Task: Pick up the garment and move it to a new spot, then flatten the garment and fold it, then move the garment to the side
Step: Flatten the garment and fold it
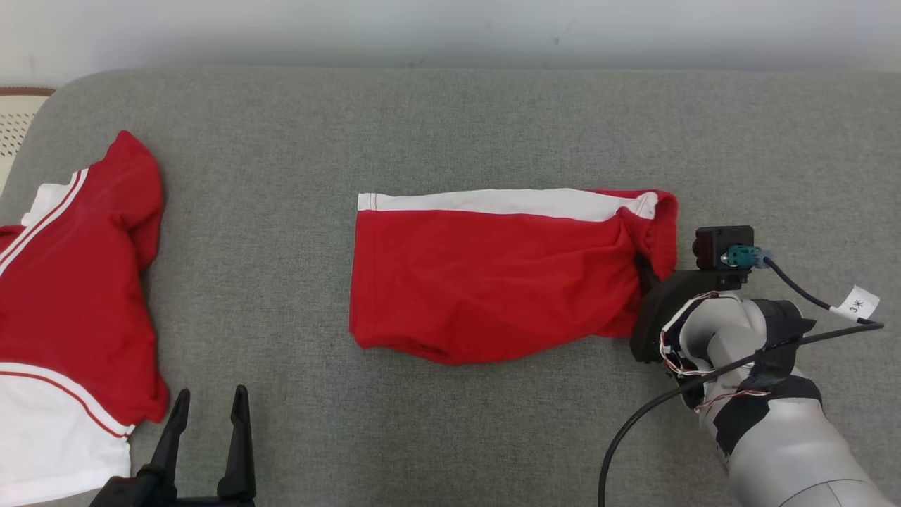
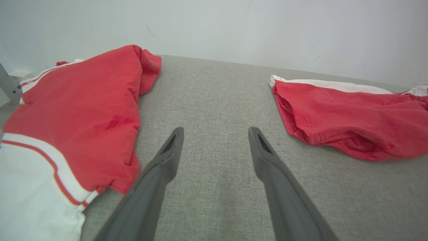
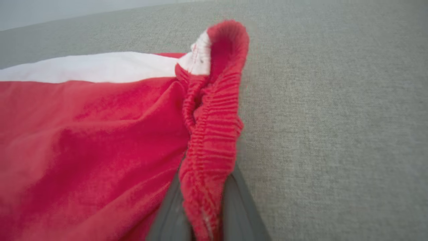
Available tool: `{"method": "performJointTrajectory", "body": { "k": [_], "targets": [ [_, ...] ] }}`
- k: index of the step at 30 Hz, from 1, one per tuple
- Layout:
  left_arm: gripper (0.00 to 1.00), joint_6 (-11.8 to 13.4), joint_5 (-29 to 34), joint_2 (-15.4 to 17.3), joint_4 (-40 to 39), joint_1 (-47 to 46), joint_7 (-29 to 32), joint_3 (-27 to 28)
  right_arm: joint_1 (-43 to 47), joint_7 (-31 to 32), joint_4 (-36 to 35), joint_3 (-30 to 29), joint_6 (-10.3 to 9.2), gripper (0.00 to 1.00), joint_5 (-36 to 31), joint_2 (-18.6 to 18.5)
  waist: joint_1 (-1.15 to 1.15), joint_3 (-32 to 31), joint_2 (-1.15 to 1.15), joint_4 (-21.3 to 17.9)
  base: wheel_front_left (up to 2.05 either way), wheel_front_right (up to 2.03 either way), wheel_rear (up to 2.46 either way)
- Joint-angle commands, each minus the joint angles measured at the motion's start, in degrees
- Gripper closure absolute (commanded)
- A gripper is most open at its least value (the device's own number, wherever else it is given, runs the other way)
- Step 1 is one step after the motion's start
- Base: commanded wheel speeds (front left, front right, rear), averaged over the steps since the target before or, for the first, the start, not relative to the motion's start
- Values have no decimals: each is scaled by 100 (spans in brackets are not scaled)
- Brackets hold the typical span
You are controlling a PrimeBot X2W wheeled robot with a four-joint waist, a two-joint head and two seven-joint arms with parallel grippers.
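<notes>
The garment (image 1: 493, 274), red shorts with a white side stripe, lies folded in the middle of the grey cushion. Its gathered elastic waistband (image 3: 214, 127) is at the right end, lifted and bunched. My right gripper (image 1: 649, 282) comes in from the lower right and is shut on that waistband, and in the right wrist view both fingers (image 3: 239, 207) pinch the red cloth between them. My left gripper (image 1: 211, 408) stands open near the front edge at the lower left, with nothing between its fingers (image 2: 167, 157). It is apart from the garment (image 2: 351, 113).
A second red and white garment (image 1: 70, 303) lies crumpled at the left, close beside my left gripper (image 2: 215, 134). The grey cushion (image 1: 450, 127) ends at a pale wall at the back. A woven cream object (image 1: 17, 120) sits past the left edge.
</notes>
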Motion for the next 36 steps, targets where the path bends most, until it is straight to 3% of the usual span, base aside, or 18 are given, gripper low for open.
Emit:
{"method": "performJointTrajectory", "body": {
  "k": [1, 17, 30, 36],
  "targets": [
    [0, -3, 26, -4, 26, -36, -16, 24, 21, -52, 63, 50, 3, 100, 60, -14, 0, -36, -1, -24, 0, 0, 0],
    [0, -35, 30, -53, 63, 227, -16, 87, 290, -86, -98, 698, 0, 100, 802, -799, 0, -488, -1, -341, 0, 0, 0],
    [0, -28, -25, -80, 117, 304, -17, 1, 619, 888, -2072, 1587, 0, 100, 3039, -1008, 0, -697, -1, -497, 0, 0, 0],
    [0, -25, -75, -83, 147, 296, -17, -96, 683, 1189, -2708, 1850, 1, 100, 3755, -1118, 0, -740, -1, -427, 0, 0, 0]
  ]
}}
